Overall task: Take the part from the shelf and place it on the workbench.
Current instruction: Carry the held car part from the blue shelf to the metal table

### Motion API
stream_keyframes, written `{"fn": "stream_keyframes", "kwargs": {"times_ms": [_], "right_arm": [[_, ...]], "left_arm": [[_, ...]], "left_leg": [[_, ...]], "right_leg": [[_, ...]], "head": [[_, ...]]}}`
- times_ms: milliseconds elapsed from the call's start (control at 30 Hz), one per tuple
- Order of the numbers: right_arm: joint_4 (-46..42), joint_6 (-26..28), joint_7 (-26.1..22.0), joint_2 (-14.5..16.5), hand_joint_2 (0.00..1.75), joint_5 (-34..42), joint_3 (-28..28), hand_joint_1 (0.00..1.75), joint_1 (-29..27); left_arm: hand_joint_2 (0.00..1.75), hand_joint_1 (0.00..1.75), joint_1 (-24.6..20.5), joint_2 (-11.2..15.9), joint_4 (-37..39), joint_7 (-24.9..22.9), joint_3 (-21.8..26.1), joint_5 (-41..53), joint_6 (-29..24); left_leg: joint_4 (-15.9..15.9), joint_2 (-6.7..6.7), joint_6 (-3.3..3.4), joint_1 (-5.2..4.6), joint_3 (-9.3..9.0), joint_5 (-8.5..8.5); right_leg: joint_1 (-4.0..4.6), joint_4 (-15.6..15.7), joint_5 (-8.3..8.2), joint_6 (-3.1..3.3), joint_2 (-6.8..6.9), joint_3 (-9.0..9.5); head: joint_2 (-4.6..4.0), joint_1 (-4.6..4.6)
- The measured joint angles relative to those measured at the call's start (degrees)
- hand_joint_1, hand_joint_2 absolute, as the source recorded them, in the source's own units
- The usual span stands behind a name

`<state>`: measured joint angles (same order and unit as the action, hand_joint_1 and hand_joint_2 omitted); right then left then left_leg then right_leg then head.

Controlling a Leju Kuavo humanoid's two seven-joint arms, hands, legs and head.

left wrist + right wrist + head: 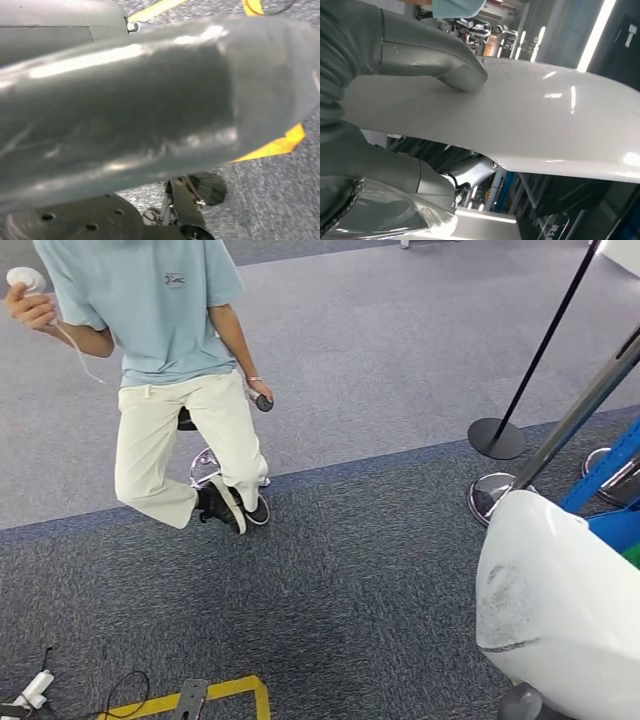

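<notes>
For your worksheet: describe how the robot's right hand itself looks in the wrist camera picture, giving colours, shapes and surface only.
The right hand has a grey ribbed cover at the wrist, a thick, smooth grey thumb with a rounded tip, and clear crinkled plastic wrap near its base.

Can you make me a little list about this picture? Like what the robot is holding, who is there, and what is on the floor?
held thing: white curved part, glossy, scuffed on one side
right hand: grips the part, thumb pressed on its top face
left hand: empty
person: sits on a stool, a controller in each hand
floor: grey carpet, yellow tape, black stanchion base
workbench: not seen
</notes>
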<state>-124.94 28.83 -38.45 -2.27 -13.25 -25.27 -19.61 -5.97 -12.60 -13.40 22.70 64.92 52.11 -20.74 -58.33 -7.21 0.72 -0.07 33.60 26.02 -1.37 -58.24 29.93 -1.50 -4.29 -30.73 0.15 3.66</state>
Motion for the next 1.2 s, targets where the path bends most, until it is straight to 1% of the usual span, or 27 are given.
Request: {"fn": "stream_keyframes", "kwargs": {"times_ms": [33,67,100,167,233,267,300,333,400,467,533,567,633,667,700,733,767,800,833,867,900,967,1033,1067,1133,1167,1200], "right_arm": [[0.0,0.0,0.0,-0.1,1.75,0.0,-0.1,1.75,0.1],[0.0,0.0,0.0,-0.1,1.75,0.0,-0.2,1.75,0.2],[0.0,0.0,0.0,-0.1,1.75,0.0,-0.3,1.75,0.2],[0.1,0.0,0.0,-0.1,1.75,0.1,-0.4,1.75,0.2],[0.1,0.0,0.0,-0.2,1.75,0.2,-0.5,1.75,0.2],[0.2,-0.1,0.0,-0.2,1.75,0.2,-0.5,1.75,0.3],[0.2,-0.2,0.0,-0.2,1.75,0.3,-0.6,1.75,0.4],[0.2,-0.3,0.0,-0.2,1.75,0.3,-0.6,1.75,0.4],[0.3,-0.4,0.0,-0.2,1.75,0.4,-0.6,1.75,0.5],[0.3,-0.4,0.0,-0.2,1.75,0.4,-0.6,1.75,0.6],[0.3,-0.5,0.0,-0.2,1.75,0.5,-0.6,1.75,0.7],[0.4,-0.6,0.0,-0.2,1.75,0.5,-0.6,1.75,0.8],[0.4,-0.6,0.0,-0.2,1.75,0.7,-0.6,1.75,0.9],[0.5,-0.7,0.0,-0.2,1.75,0.7,-0.6,1.75,0.9],[0.5,-0.7,0.0,-0.3,1.75,0.8,-0.6,1.75,0.8],[0.6,-0.8,0.0,-0.3,1.75,0.8,-0.6,1.75,0.7],[0.7,-0.9,0.0,-0.3,1.75,0.9,-0.6,1.75,0.7],[0.8,-1.0,0.0,-0.3,1.75,0.9,-0.6,1.75,0.7],[0.8,-1.1,0.0,-0.3,1.75,1.0,-0.6,1.75,0.7],[0.8,-1.3,0.0,-0.3,1.75,1.0,-0.6,1.75,0.7],[0.9,-1.4,0.0,-0.3,1.75,1.1,-0.6,1.75,0.7],[0.9,-1.7,0.0,-0.3,1.75,1.1,-0.6,1.75,0.7],[0.9,-1.8,0.0,-0.3,1.75,1.2,-0.6,1.75,0.6],[0.9,-1.9,0.0,-0.3,1.75,1.2,-0.6,1.75,0.6],[0.9,-2.0,0.0,-0.3,1.75,1.2,-0.6,1.75,0.6],[0.9,-2.1,0.0,-0.3,1.75,1.2,-0.6,1.75,0.5],[0.9,-2.1,0.0,-0.3,1.75,1.2,-0.6,1.75,0.5]], "left_arm": [[0.0,0.0,0.1,0.1,0.0,0.0,0.0,0.0,0.0],[0.0,0.0,0.2,0.2,0.0,0.0,0.0,0.0,0.0],[0.0,0.0,0.3,0.3,0.0,0.0,0.0,0.0,0.0],[0.0,0.0,0.1,0.3,0.0,0.0,0.0,0.0,-0.1],[0.0,0.0,0.1,0.3,0.0,0.0,0.0,0.0,0.0],[0.0,0.0,0.1,0.3,0.0,0.1,0.0,0.0,0.0],[0.0,0.0,0.2,0.3,0.0,0.2,0.0,0.0,0.1],[0.0,0.0,0.3,0.3,0.0,0.3,0.0,0.0,0.2],[0.0,0.0,0.1,0.4,0.0,0.6,0.0,0.0,0.3],[0.0,0.0,-0.1,0.4,0.0,0.8,0.0,0.0,0.4],[0.0,0.0,-0.1,0.4,0.0,0.9,0.0,0.1,0.4],[0.0,0.0,0.0,0.4,0.0,0.9,0.0,0.1,0.5],[0.0,0.0,0.0,0.4,0.0,1.0,-0.1,0.2,0.5],[0.0,0.0,-0.1,0.3,0.0,1.0,-0.1,0.3,0.6],[0.0,0.0,-0.2,0.3,0.0,1.0,-0.2,0.4,0.6],[0.0,0.0,-0.2,0.3,0.0,1.0,-0.3,0.5,0.7],[0.0,0.0,-0.2,0.2,0.0,1.0,-0.4,0.5,0.7],[0.0,0.0,-0.2,0.2,0.0,0.9,-0.4,0.6,0.7],[0.0,0.0,-0.2,0.2,0.0,0.9,-0.5,0.6,0.7],[0.0,0.0,-0.2,0.2,0.0,0.9,-0.5,0.7,0.7],[0.0,0.0,-0.2,0.2,0.0,0.8,-0.6,0.7,0.7],[0.0,0.0,-0.3,0.2,0.0,0.7,-0.8,0.7,0.7],[0.0,0.0,-0.1,0.3,0.0,0.7,-0.9,0.7,0.7],[0.0,0.0,0.0,0.3,0.0,0.7,-0.9,0.7,0.7],[0.0,0.0,0.1,0.3,0.0,0.7,-0.9,0.7,0.7],[0.0,0.0,0.0,0.3,0.0,0.7,-1.0,0.7,0.7],[0.0,0.0,-0.1,0.2,0.0,0.7,-1.0,0.7,0.7]], "left_leg": [[-0.1,-0.26,-0.33,0.12,0.18,-0.03],[-0.7,0.41,-0.61,0.08,0.48,0.37],[-2.2,1.73,-0.86,0.03,1.18,1.35],[-8.7,5.15,-1.29,-0.02,4.11,4.87],[-15.5,6.47,-1.51,0.13,7.16,7.48],[-16.6,6.66,-1.5,0.16,7.57,7.42],[-15.2,6.85,-1.38,0.16,6.73,6.16],[-11.7,7.31,-1.12,0.1,4.89,4.18],[-3.8,9.74,-0.38,-0.51,0.79,1.36],[-0.5,11.27,0.18,-1.13,-0.65,1.01],[0.0,10.2,0.61,-1.11,-0.56,0.85],[0.4,9.53,0.88,-0.95,-0.71,0.66],[1.0,8.2,1.44,-0.55,-1.07,0.23],[1.1,7.51,1.59,-0.49,-1.08,0.16],[1.1,6.79,1.69,-0.46,-1.03,0.13],[1.1,5.99,1.72,-0.46,-1.02,0.13],[1.1,5.18,1.73,-0.44,-1.06,0.14],[1.0,4.37,1.69,-0.4,-1.12,0.17],[0.9,3.52,1.59,-0.32,-1.21,0.23],[0.8,2.69,1.4,-0.22,-1.23,0.35],[0.4,1.9,1.1,-0.21,-1.13,0.52],[-0.2,0.43,0.36,-0.13,-0.58,0.69],[-0.4,-0.74,-0.33,0.07,-0.06,0.55],[-0.6,-0.2,-0.6,0.08,0.12,0.66],[-3.4,2.79,-1.05,-0.07,1.36,2.4],[-6.5,4.74,-1.22,-0.13,2.75,4.05],[-10.4,5.88,-1.36,-0.1,4.56,5.91]], "right_leg": [[0.02,0.1,-0.14,0.31,0.66,0.06],[0.01,0.2,-0.21,0.67,1.35,0.16],[-0.01,0.3,-0.24,1.0,2.18,0.28],[0.2,0.4,-0.09,1.53,4.01,0.43],[0.45,0.4,0.08,1.75,5.87,0.49],[0.53,0.4,0.16,1.79,6.68,0.54],[0.6,0.4,0.26,1.8,7.45,0.67],[0.66,0.4,0.39,1.77,8.19,0.86],[0.87,0.4,0.72,1.53,9.53,1.23],[1.09,0.4,0.97,1.12,10.74,1.36],[1.19,0.6,1.17,0.61,11.86,1.48],[1.13,0.4,1.57,0.33,11.3,1.47],[0.95,-3.0,3.75,-0.1,8.15,-0.05],[0.83,-6.5,5.42,-0.2,6.17,-1.75],[0.78,-10.6,7.02,-0.28,5.07,-3.87],[0.76,-14.0,7.95,-0.37,4.6,-5.83],[0.74,-15.7,7.84,-0.44,4.43,-7.09],[0.7,-15.2,6.63,-0.5,4.36,-7.29],[0.59,-12.7,4.5,-0.57,4.06,-6.44],[0.37,-8.8,2.14,-0.69,3.06,-4.9],[0.14,-5.1,0.59,-0.79,1.69,-3.29],[-0.11,-0.9,-0.44,-0.56,-0.32,-1.25],[0.05,-0.6,-0.23,0.2,0.33,-0.86],[0.09,-0.6,-0.31,0.55,0.99,-0.77],[0.11,-0.4,-0.33,1.17,2.56,-0.49],[0.26,-0.3,-0.22,1.42,3.45,-0.38],[0.43,-0.3,-0.08,1.65,4.39,-0.32]], "head": [[0.0,-0.03],[0.0,0.09],[0.0,0.24],[0.0,0.53],[0.0,0.57],[0.0,0.58],[0.0,0.59],[0.0,0.59],[0.0,0.57],[0.0,0.54],[0.0,0.54],[0.0,0.47],[0.01,0.18],[0.01,0.02],[0.01,-0.05],[0.0,-0.07],[0.0,-0.06],[0.0,-0.05],[0.0,-0.05],[0.0,-0.06],[0.0,-0.08],[0.0,-0.09],[0.0,-0.06],[0.0,-0.03],[0.0,0.25],[0.0,0.39],[0.0,0.5]]}}
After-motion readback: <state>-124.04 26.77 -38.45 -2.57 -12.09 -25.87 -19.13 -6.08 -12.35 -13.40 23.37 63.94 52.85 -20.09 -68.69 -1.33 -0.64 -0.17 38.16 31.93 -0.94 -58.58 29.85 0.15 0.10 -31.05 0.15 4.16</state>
